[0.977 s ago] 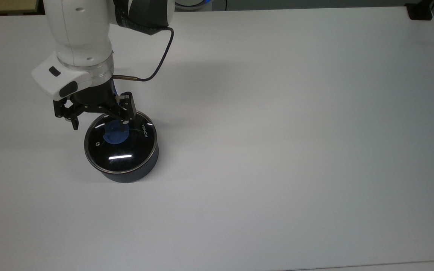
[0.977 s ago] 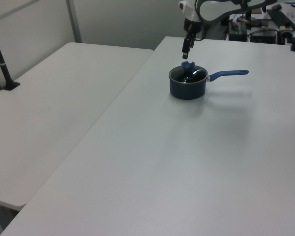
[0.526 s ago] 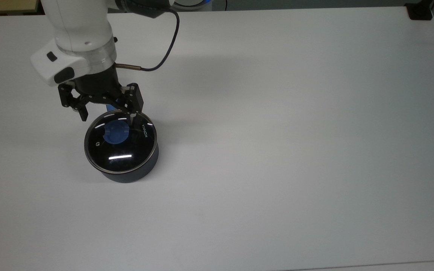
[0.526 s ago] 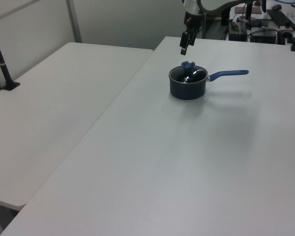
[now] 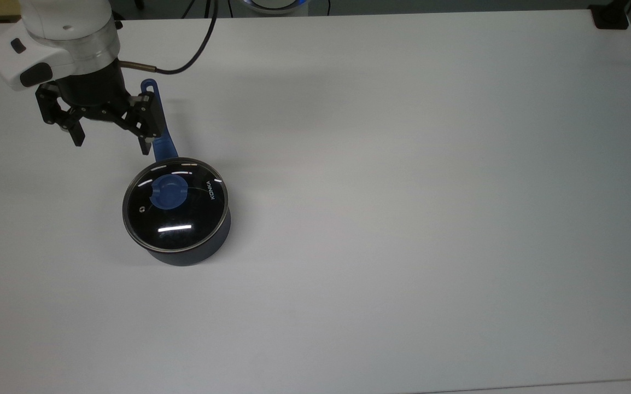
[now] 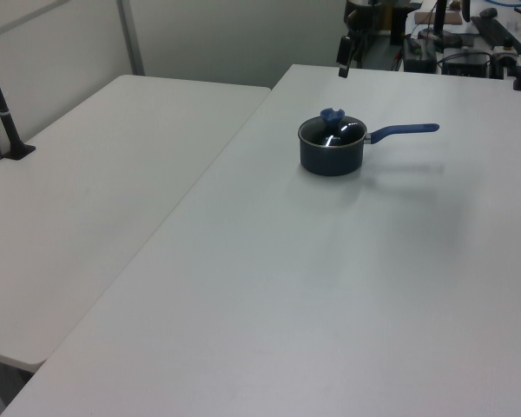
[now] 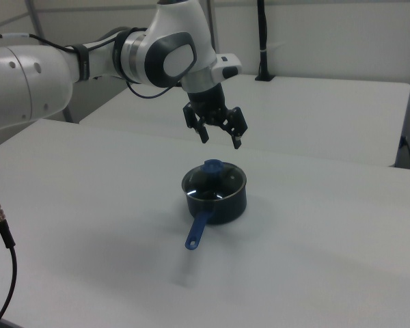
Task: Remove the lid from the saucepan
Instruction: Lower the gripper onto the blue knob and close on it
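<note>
The dark navy saucepan (image 5: 191, 255) stands on the white table with the lid (image 5: 184, 216) lying on it, glass with a blue knob (image 5: 169, 192) at its centre. Its blue handle (image 5: 160, 139) points to the top view's top. My gripper (image 5: 111, 143) hangs open and empty to the upper left of the lid in the top view, one finger (image 5: 146, 123) over the handle. In the right view the gripper (image 7: 221, 141) is well above the knob (image 7: 213, 166) and the saucepan (image 7: 219, 201), touching nothing. In the left view the saucepan (image 6: 331, 152) and knob (image 6: 331, 115) sit below a dark finger (image 6: 343, 52).
A black mount (image 5: 609, 17) sits at the table's far right corner in the top view. A second table (image 6: 95, 165) adjoins on the left view's left, with a black post (image 6: 2, 100). A cable (image 7: 1, 225) hangs at the right view's left.
The gripper has risen from just over the lid's knob and moved toward the top view's upper left, uncovering the handle. It stays open. The lid and saucepan have not moved.
</note>
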